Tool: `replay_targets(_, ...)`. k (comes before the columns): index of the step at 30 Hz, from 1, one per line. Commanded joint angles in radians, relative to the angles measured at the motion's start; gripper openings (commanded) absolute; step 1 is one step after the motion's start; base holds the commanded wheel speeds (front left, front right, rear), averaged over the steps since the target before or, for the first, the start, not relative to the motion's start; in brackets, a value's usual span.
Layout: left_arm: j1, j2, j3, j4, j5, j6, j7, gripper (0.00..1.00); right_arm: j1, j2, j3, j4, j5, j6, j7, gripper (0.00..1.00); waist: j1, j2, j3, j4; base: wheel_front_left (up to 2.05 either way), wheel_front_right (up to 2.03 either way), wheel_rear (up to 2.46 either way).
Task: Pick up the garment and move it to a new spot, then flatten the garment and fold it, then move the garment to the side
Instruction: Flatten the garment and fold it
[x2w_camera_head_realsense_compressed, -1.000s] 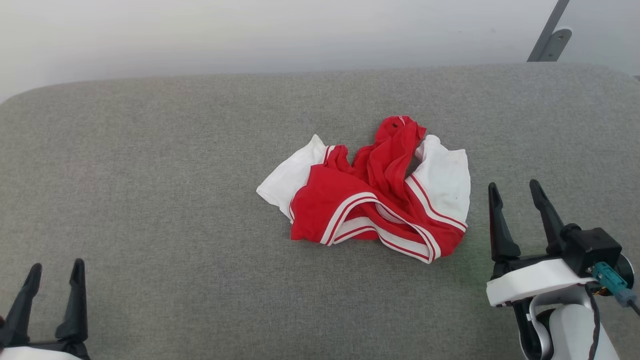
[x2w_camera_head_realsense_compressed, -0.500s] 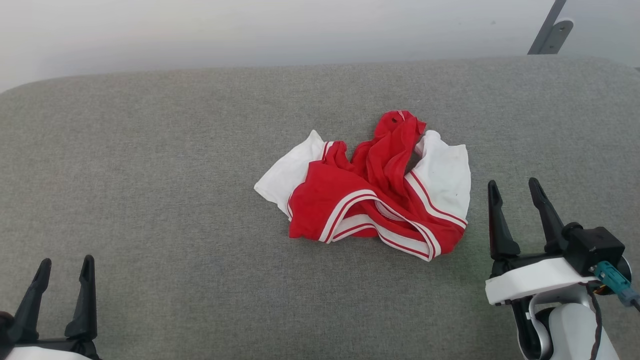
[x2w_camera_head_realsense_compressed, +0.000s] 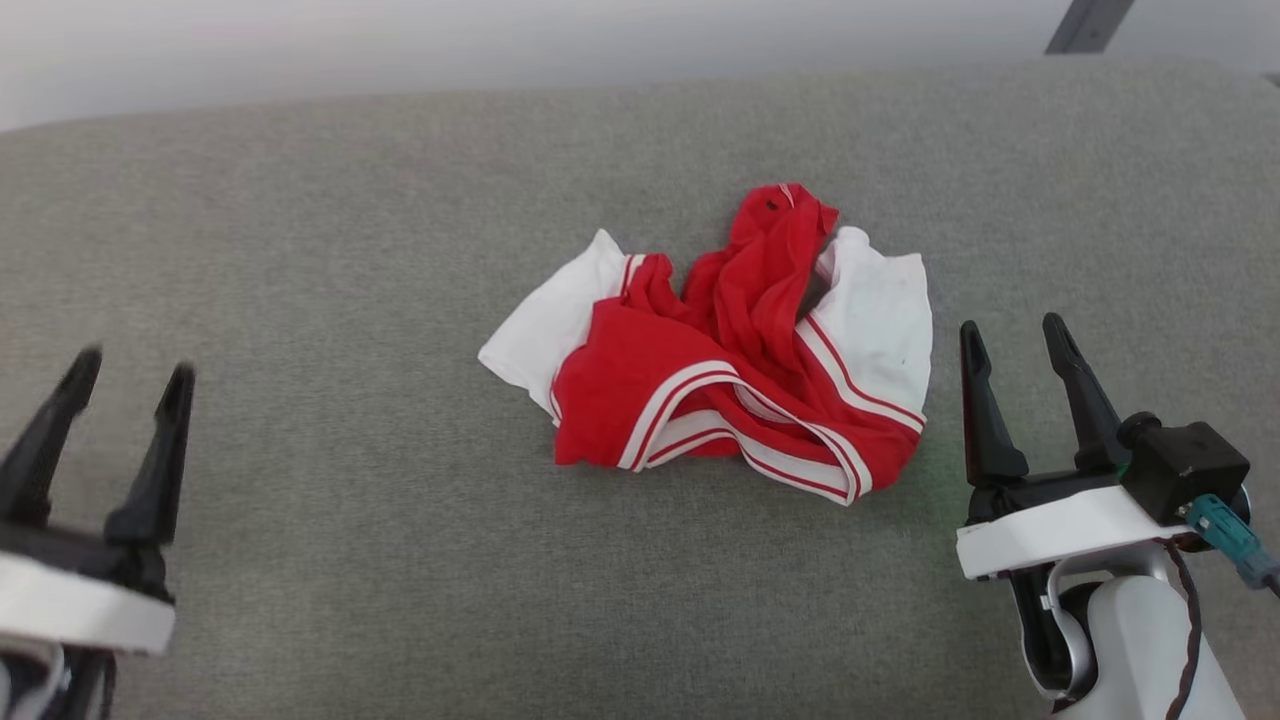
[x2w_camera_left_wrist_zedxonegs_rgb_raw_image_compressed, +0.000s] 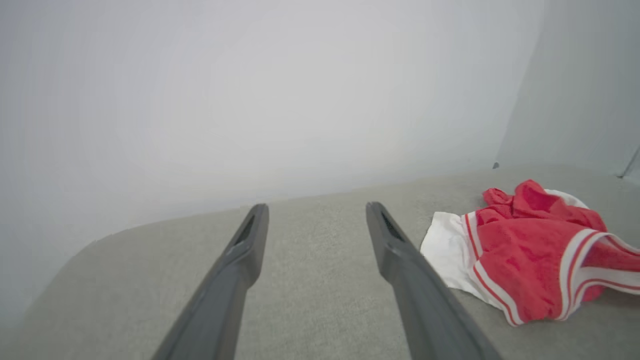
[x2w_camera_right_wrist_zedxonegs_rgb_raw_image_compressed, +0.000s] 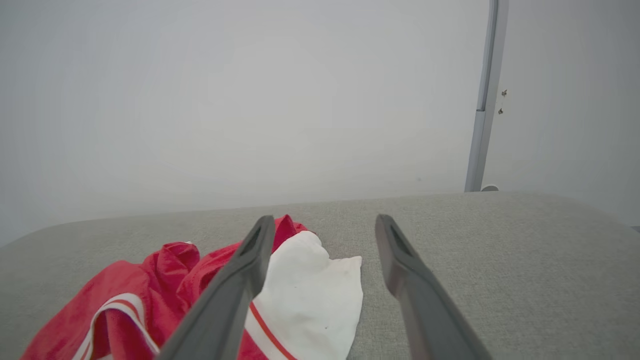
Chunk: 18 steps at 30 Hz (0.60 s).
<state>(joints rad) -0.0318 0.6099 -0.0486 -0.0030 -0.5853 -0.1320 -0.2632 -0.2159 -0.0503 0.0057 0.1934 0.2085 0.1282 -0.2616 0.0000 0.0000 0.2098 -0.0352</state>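
Observation:
The garment (x2w_camera_head_realsense_compressed: 725, 345) lies crumpled in a heap near the middle of the grey cushioned surface (x2w_camera_head_realsense_compressed: 350, 520): red cloth, white sleeves, red-and-white striped bands. My left gripper (x2w_camera_head_realsense_compressed: 135, 362) hovers open at the far left, well apart from it. My right gripper (x2w_camera_head_realsense_compressed: 1012, 330) stands open just right of the white sleeve, not touching. In the left wrist view the garment (x2w_camera_left_wrist_zedxonegs_rgb_raw_image_compressed: 530, 250) sits to the right of the open fingers (x2w_camera_left_wrist_zedxonegs_rgb_raw_image_compressed: 400, 255). In the right wrist view the garment (x2w_camera_right_wrist_zedxonegs_rgb_raw_image_compressed: 300, 300) lies at lower left, partly behind the left finger (x2w_camera_right_wrist_zedxonegs_rgb_raw_image_compressed: 240, 280).
A pale wall rises behind the surface's far edge. A grey metal post (x2w_camera_right_wrist_zedxonegs_rgb_raw_image_compressed: 485, 100) stands at the far right corner. Bare grey fabric spreads wide on the left and front of the heap.
The head view has tilted down, so everything sits higher in the picture. My left gripper has moved up and forward over the surface. The right gripper and garment stay put.

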Motion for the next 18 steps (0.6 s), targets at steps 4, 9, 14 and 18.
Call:
replay_targets(4,-0.173,0.235,-0.226,0.038,-0.129,0.003,-0.001,1.00,-0.028,-0.001,0.018,-0.017,0.025,0.005,-0.006,1.00,0.0000,0.0000,0.064,-0.036,0.00,0.00,0.00)
replay_targets(9,-0.389,0.445,-0.530,0.027,-0.329,0.003,0.139,1.00,-0.061,-0.001,0.048,-0.046,0.054,0.005,-0.006,1.00,0.0000,0.0000,0.148,-0.090,0.00,0.00,0.00)
replay_targets(14,-0.566,0.540,-0.744,-0.021,-0.501,0.003,0.367,1.00,-0.078,-0.001,0.063,-0.064,0.083,0.005,-0.006,1.00,0.0000,0.0000,0.211,-0.127,0.00,0.00,0.00)
replay_targets(18,-0.718,0.573,-0.867,-0.024,-0.617,0.003,0.510,1.00,-0.092,0.000,0.085,-0.085,0.107,0.005,-0.006,1.00,0.0000,0.0000,0.262,-0.165,0.00,0.00,0.00)
